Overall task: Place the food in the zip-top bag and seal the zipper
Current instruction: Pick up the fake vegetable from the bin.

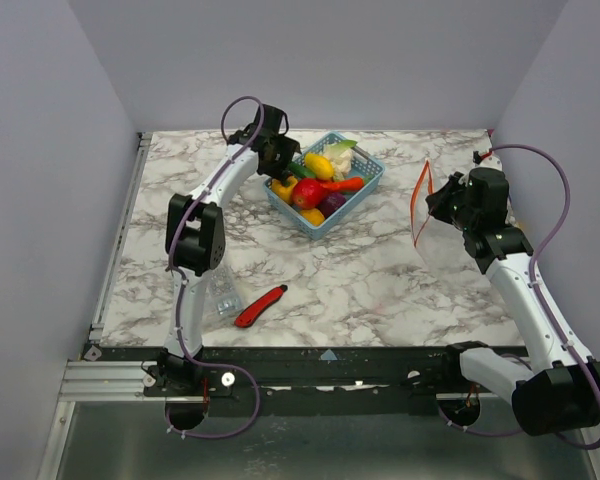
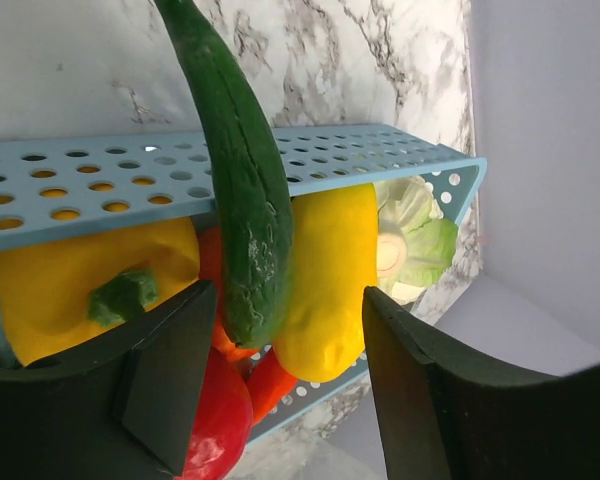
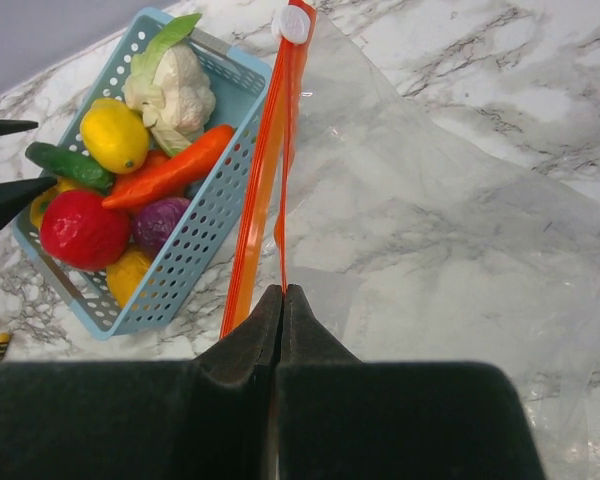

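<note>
While the food (image 3: 80,228) lies heaped in the blue basket (image 3: 205,230) at the far middle of the table (image 1: 380,280), the left fingers (image 2: 170,370) stand wide apart either side of the green cucumber (image 2: 245,220), gripping nothing. The right fingers (image 3: 250,350) are pinched tight on the zipper (image 3: 270,150), with the zip-top bag (image 3: 430,230) trailing on the table near the basket's right.

This is a robotics lab test cell. Plain lavender-grey walls (image 1: 330,60) box in a marble-patterned surface (image 1: 380,290) on three sides. An aluminium rail (image 1: 100,380) runs along its near edge, where the left arm (image 1: 195,235) and right arm (image 1: 525,280) are mounted (purple cables (image 1: 567,205) loop along both). The food here is glossy plastic toy food (image 1: 310,192), heaped in a blue basket (image 1: 360,197).
</note>
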Tool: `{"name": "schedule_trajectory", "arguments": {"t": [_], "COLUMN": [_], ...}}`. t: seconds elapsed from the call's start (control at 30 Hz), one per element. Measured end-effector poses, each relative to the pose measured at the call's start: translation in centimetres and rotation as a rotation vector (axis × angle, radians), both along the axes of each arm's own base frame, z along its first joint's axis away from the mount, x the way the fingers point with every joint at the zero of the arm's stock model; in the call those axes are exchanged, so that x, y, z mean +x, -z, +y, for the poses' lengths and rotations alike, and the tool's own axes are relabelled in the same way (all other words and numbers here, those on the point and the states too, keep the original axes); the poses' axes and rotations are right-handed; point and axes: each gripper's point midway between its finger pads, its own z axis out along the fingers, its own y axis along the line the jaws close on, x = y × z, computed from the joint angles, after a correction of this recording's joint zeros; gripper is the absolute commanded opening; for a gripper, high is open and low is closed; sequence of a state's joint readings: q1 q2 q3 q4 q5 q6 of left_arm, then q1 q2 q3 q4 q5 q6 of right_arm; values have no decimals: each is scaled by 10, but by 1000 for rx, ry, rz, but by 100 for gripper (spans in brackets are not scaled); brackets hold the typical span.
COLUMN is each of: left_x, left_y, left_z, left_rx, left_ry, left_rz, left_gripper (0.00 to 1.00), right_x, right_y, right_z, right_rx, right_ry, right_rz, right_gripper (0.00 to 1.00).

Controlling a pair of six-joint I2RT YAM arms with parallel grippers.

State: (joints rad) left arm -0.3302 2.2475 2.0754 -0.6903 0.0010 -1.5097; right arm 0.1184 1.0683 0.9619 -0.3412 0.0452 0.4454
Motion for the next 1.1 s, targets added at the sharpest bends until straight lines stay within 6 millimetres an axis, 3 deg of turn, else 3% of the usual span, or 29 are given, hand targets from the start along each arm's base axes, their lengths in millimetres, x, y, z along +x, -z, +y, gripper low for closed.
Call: {"name": "schedule_trajectory", "arguments": {"t": [0.17, 0.47, 0.67, 0.97, 1.1], "left_x": [7, 15, 16, 17, 17], "left_y": [8, 18, 19, 21, 31], "left_z": [-14, -12, -9, -12, -16], "left_rx": [-2, 14, 33, 56, 71], "left_ry": [11, -6, -12, 13, 36], "left_rz": [-3, -1, -8, -23, -22], "left_gripper": [54, 43, 51, 49, 44], "right_x": [0, 0, 0, -1, -1], "right_y": [0, 0, -1, -2, -2], "right_z": [0, 0, 0, 0, 0], "right_rx": [0, 0, 2, 9, 9], "right_ry": [0, 0, 1, 4, 5], "right_rz": [-1, -1, -2, -4, -4], "right_gripper": [0, 0, 0, 0, 0]}}
